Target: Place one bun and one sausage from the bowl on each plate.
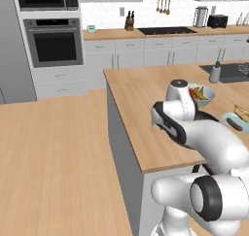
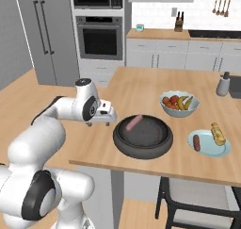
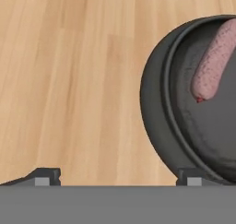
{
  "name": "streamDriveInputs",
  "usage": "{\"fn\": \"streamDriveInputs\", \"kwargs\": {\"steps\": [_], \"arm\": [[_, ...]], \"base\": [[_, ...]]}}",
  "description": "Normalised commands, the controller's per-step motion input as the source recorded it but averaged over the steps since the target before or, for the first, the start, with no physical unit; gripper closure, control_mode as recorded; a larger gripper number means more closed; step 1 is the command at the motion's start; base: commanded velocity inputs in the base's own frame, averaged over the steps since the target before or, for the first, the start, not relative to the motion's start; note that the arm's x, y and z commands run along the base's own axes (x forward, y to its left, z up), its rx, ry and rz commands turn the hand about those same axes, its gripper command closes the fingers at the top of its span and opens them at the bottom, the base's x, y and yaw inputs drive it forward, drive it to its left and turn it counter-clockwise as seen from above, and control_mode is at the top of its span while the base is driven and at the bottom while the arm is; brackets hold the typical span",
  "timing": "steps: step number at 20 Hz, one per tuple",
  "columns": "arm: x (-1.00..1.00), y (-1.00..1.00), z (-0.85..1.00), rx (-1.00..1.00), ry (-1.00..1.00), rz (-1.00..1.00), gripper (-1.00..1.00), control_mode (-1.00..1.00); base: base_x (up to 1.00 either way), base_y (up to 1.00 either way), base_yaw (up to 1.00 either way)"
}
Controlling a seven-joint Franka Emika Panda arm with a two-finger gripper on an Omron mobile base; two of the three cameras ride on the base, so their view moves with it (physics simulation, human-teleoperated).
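Claw (image 2: 109,120), at the left of the right base view: hangs over the wooden counter (image 2: 141,89) just left of the bowl, finger tips (image 3: 46,176) set wide apart with nothing between them (in the hand view one tip stands over bare wood, the other over the bowl's rim). Bowl (image 2: 142,136), dark grey-black, wide and shallow with a thick rim: sits on the counter near its front edge, just beside the claw. Sausage, pink (image 2: 133,123): lies inside the bowl toward its far left side, one rounded end pointing toward the rim nearest the claw. Fruit bowl, pale (image 2: 179,105): stands behind and to the right of the dark bowl, apart from it, holding red, orange and yellow fruit. Plate, pale blue-teal (image 2: 208,143): rests on the counter right of the dark bowl and in front of the fruit bowl. Sausage, reddish-brown (image 2: 196,142): lies on the left part of that plate. Bun, golden-tan (image 2: 218,134): lies on the right part of the same plate, beside that sausage. Dark-topped grey container (image 2: 223,85): upright at the far right of the counter.
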Motion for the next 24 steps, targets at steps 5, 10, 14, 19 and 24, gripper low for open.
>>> {"fn": "streamDriveInputs", "kwargs": {"steps": [5, 10, 14, 19, 24], "arm": [[0.79, -0.65, 0.45, 0.00, 0.26, -0.13, -1.00, -1.00], [0.65, -0.81, 0.06, 0.01, 0.20, -0.16, -1.00, -1.00], [0.43, -0.53, -0.45, 0.00, 0.20, -0.08, -1.00, -1.00], [0.02, -0.08, -0.45, 0.03, 0.02, -0.01, -1.00, -1.00], [0.18, -0.22, -0.13, 0.07, 0.01, -0.01, -1.00, -1.00]], "base": [[0.00, 0.00, 0.00], [0.00, 0.00, 0.00], [0.00, 0.00, 0.00], [0.00, 0.00, 0.00], [0.00, 0.00, 0.00]]}}
